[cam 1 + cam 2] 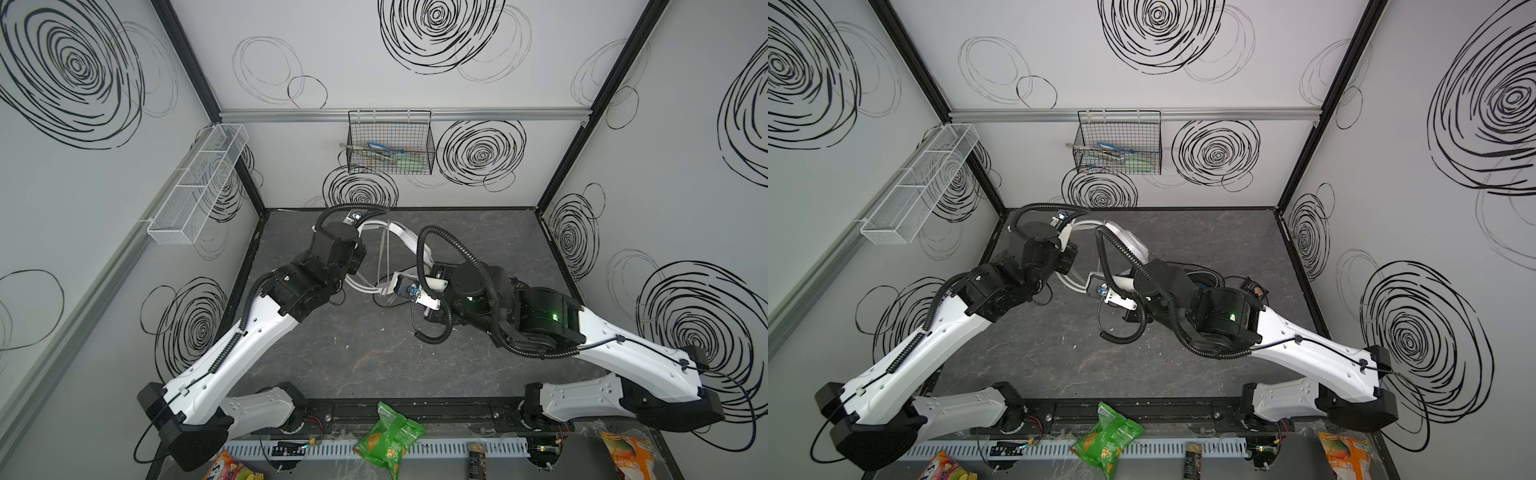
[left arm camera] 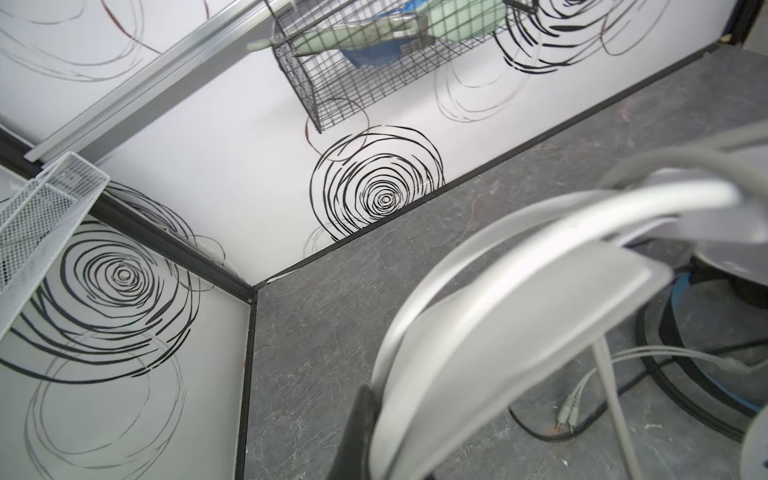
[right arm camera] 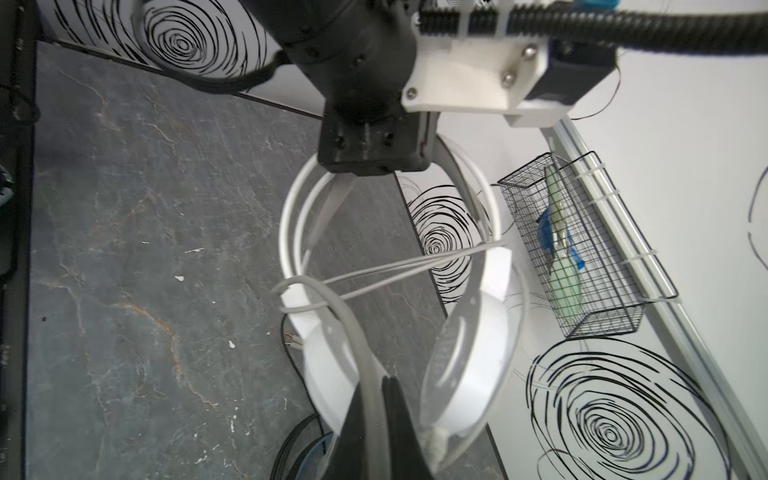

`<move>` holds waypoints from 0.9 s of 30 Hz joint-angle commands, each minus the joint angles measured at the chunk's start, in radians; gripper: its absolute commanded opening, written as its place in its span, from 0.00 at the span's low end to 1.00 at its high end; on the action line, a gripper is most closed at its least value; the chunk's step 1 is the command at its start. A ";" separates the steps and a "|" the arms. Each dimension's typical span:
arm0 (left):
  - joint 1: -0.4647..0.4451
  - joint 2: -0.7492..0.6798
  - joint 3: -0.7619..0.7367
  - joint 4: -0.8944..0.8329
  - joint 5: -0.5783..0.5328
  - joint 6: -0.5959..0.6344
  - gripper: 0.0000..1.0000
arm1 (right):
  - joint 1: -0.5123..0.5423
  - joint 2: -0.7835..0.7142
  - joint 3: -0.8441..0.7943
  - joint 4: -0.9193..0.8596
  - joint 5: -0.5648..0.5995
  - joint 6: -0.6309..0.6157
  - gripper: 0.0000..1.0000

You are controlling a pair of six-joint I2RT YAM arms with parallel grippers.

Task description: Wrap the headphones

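White headset (image 3: pixel 478 357): left gripper (image 3: pixel 334 203) jaws seemingly clamp the headband (image 3: pixel 286 224), right gripper (image 3: pixel 376 407) jaws pinch its cable (image 3: pixel 361 340).

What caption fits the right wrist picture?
Right gripper pinches the white cable looped across the white headset.

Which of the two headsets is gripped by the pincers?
The white headset: left pincer clamps its headband, right pincer its cable. The black-and-blue headset lies on the table, ungripped.

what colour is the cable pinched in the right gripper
White: a thin round cable in the right gripper; clearest in the right wrist view.
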 commanded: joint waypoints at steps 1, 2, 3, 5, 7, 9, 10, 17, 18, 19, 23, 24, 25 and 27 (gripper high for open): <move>-0.015 -0.032 -0.020 0.035 0.021 0.026 0.00 | -0.029 -0.024 0.033 0.004 0.036 -0.080 0.04; -0.021 -0.039 -0.028 0.034 0.029 0.034 0.00 | -0.041 -0.028 0.034 -0.002 0.037 -0.088 0.04; -0.028 -0.049 -0.041 0.037 0.042 0.044 0.00 | -0.055 -0.030 0.036 -0.009 0.038 -0.095 0.04; -0.038 -0.064 -0.059 0.038 0.074 0.058 0.00 | -0.073 -0.029 0.042 -0.021 0.043 -0.108 0.04; -0.056 -0.079 -0.070 0.032 0.121 0.079 0.00 | -0.086 -0.026 0.043 -0.023 0.052 -0.119 0.04; -0.078 -0.091 -0.073 0.024 0.165 0.100 0.00 | -0.097 -0.024 0.041 -0.015 0.049 -0.123 0.04; -0.088 -0.095 -0.071 0.016 0.189 0.106 0.00 | -0.103 -0.022 0.039 -0.007 0.046 -0.121 0.04; -0.143 -0.112 -0.021 -0.053 0.305 0.108 0.00 | -0.139 -0.019 0.030 0.036 -0.002 -0.117 0.09; -0.151 -0.110 -0.012 -0.065 0.310 0.108 0.00 | -0.146 -0.023 0.023 0.046 -0.010 -0.112 0.10; -0.158 -0.112 -0.006 -0.072 0.317 0.109 0.00 | -0.155 -0.028 0.014 0.057 -0.016 -0.108 0.11; -0.166 -0.138 0.023 -0.064 0.371 0.086 0.00 | -0.205 -0.042 -0.022 0.084 -0.064 -0.075 0.11; -0.166 -0.142 0.034 -0.063 0.391 0.078 0.00 | -0.217 -0.045 -0.029 0.092 -0.078 -0.064 0.11; -0.167 -0.143 0.048 -0.065 0.408 0.070 0.00 | -0.226 -0.048 -0.035 0.101 -0.088 -0.055 0.11; -0.177 -0.142 0.074 -0.070 0.434 0.052 0.00 | -0.247 -0.054 -0.048 0.121 -0.114 -0.036 0.12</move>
